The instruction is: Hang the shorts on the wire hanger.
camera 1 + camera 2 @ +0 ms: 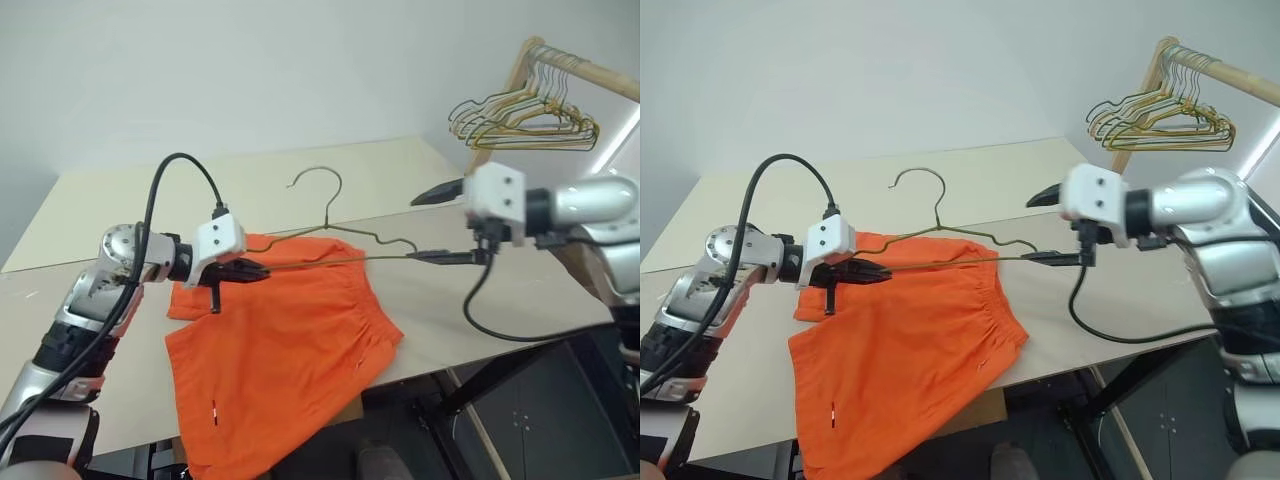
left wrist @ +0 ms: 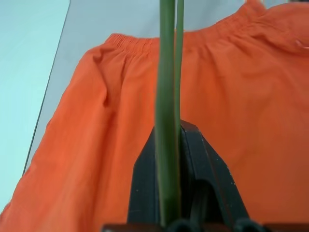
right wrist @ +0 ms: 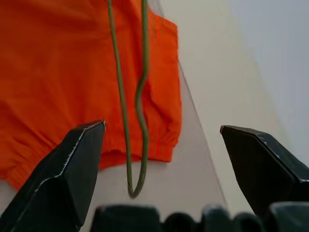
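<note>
Your left gripper (image 1: 245,271) clamps the hanger (image 1: 330,232) above the shorts (image 1: 280,350). Your right gripper (image 3: 159,145) gapes, holding nothing.

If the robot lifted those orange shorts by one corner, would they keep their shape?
Probably not. The shorts lie flat and creased on the table, with one edge drooping over its front, so they'd likely sag. They look thin, probably light.

Arms: silver-grey metallic segmented shells with rounded joint housings. Each wrist carries a white boxy block with small dark screws. Left end effector (image 1: 243,271): two black tapered fingers. Right end effector (image 1: 447,224): black, pointed fingers. A thick black cable loops from each white block back along the arm.
</note>
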Robot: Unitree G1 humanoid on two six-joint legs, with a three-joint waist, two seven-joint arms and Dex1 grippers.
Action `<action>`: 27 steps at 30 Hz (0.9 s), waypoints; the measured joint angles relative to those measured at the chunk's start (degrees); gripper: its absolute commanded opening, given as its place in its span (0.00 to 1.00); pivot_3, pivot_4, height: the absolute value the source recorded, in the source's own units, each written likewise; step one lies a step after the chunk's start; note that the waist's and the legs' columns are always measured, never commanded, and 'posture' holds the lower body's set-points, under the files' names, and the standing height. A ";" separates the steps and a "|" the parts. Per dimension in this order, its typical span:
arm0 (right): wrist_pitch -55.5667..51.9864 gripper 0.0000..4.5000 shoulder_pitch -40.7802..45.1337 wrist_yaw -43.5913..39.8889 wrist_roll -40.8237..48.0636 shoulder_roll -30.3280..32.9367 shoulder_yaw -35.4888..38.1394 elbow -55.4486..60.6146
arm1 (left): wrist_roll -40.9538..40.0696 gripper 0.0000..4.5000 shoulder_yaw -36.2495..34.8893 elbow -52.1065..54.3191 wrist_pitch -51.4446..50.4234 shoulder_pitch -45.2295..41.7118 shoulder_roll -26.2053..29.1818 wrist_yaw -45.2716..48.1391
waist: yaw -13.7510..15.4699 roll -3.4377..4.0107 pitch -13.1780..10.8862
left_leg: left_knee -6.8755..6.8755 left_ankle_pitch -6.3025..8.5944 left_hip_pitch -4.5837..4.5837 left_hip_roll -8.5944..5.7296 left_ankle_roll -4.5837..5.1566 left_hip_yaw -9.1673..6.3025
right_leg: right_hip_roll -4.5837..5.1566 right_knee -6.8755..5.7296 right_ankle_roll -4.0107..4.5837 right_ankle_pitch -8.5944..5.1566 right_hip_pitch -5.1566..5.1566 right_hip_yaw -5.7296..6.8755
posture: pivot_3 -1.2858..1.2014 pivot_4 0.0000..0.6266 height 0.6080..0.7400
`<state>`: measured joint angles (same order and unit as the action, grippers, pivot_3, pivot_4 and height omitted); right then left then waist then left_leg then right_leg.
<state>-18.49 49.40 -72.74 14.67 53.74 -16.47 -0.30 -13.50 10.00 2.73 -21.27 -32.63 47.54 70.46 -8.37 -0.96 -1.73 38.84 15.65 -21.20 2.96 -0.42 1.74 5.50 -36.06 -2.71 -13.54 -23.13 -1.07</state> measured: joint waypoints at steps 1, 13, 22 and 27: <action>-2.38 0.99 1.31 -0.67 -1.23 -0.98 -1.86 -1.01 | -0.05 0.00 -0.09 0.31 -0.02 0.17 -0.01 0.02 | 0.11 0.00 0.00 | 0.00 0.00 -0.01 -0.01 0.01 0.00 | 0.00 -0.01 -0.01 -0.01 0.00 0.00 | 0.48 0.00 1.00; -9.83 0.41 5.57 -3.92 -11.09 -6.77 -9.75 -6.38 | -0.16 0.00 -0.47 1.85 -0.40 1.36 -0.17 -0.25 | 2.06 0.01 0.00 | 0.12 0.00 -0.07 -0.02 0.00 0.01 | 0.01 -0.11 -0.02 -0.01 -0.05 0.02 | 0.48 0.00 1.00; -11.40 0.01 3.98 -5.92 -11.10 -6.16 -9.21 -2.21 | -0.02 0.00 -1.26 1.95 -0.29 1.50 -0.27 -0.86 | 2.15 0.01 0.00 | 0.13 0.00 -0.08 -0.02 0.00 0.00 | 0.01 -0.11 -0.02 -0.01 -0.05 0.04 | 0.47 0.00 1.00; -13.55 0.00 0.57 -5.89 -10.20 -5.43 -6.55 0.77 | -0.82 0.24 -1.65 1.93 0.32 1.53 -1.58 0.14 | 2.21 0.01 0.00 | 0.12 0.00 -0.08 -0.02 0.00 0.00 | 0.00 -0.10 -0.02 -0.01 -0.04 0.05 | 0.47 0.00 1.00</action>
<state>-32.04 49.97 -78.63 4.47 48.32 -23.02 0.47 -14.33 8.35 4.65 -20.95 -31.10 45.96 70.60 -6.16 -0.96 -1.74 38.96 15.65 -21.28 2.94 -0.42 1.74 5.50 -36.15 -2.73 -13.54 -23.17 -1.02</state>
